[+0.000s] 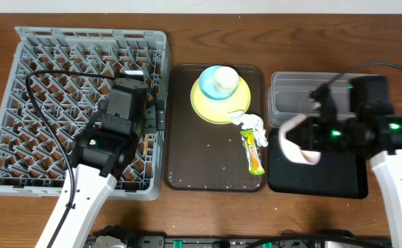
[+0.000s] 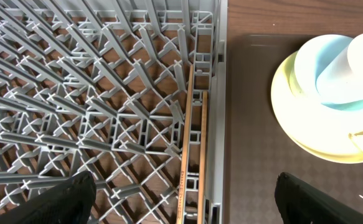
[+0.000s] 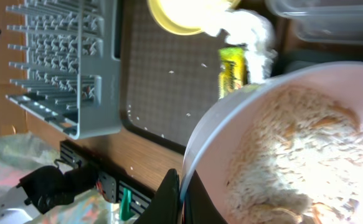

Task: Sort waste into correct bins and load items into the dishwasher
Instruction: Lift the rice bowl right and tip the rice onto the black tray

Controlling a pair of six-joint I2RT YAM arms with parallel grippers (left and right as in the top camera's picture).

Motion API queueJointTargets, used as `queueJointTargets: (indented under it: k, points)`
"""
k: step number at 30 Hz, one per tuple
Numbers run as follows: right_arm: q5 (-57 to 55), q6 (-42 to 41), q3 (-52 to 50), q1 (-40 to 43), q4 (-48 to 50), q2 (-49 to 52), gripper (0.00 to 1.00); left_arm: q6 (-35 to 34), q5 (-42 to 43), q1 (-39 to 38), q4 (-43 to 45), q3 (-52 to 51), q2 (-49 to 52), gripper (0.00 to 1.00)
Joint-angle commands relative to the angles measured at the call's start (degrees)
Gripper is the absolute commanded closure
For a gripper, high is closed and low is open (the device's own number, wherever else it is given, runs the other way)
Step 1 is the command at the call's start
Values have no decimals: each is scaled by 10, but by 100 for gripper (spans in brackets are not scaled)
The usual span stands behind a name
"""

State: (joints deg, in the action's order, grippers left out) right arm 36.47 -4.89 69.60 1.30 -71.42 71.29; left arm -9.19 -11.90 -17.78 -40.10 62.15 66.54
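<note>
My right gripper (image 1: 316, 136) (image 3: 181, 194) is shut on the rim of the small white bowl (image 1: 298, 142) (image 3: 274, 112), which it holds tipped over the black tray (image 1: 325, 180). Pale rice-like food (image 3: 299, 149) still fills the bowl. My left gripper (image 1: 154, 114) (image 2: 184, 198) hangs open above the right edge of the grey dish rack (image 1: 21, 69) (image 2: 75, 93), where the chopsticks (image 2: 191, 155) lie. On the yellow plate (image 1: 202, 105) (image 2: 287, 106) stands the light blue cup (image 1: 218, 81) (image 2: 337, 74). White tissue (image 1: 250, 122) (image 3: 251, 31) and the yellow-green wrapper (image 1: 254, 153) (image 3: 232, 71) lie beside it.
The dark brown serving tray (image 1: 201, 158) (image 2: 249, 162) holds the plate, tissue, wrapper and scattered crumbs (image 3: 162, 130). The clear plastic tub (image 1: 290, 96) (image 3: 330, 18) stands behind the black tray. The right arm reaches over both bins. The table's front edge is close by.
</note>
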Motion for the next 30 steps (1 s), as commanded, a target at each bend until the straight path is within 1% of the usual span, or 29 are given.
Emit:
queueJointTargets:
  k: [1,4,8,10,15,20,22,26,30]
  points:
    - [31,81,-1,52,-18,-9,99,-5,3,1,0,3,1,7]
    - [69,111,-24,97,-23,-10,99,-5,3,1,0,3,1,8]
    - [181,167,-80,165,-19,-9,99,-5,3,1,0,3,1,8]
    - [219,184,-110,197,-9,-9,99,-5,3,1,0,3,1,8]
    - [254,196,-196,296,49,-9,99,-5,3,1,0,3,1,7]
    - [317,263,-272,393,87,-9,99,-5,3,1,0,3,1,7]
    - [342,264,-299,427,101,-9,99,-5,3,1,0,3,1,7]
    - [404,264,-346,466,143,-9,99,-5,3,1,0,3,1,8]
    - [457,264,-383,467,181,-7,99,-5,3,1,0,3,1,8]
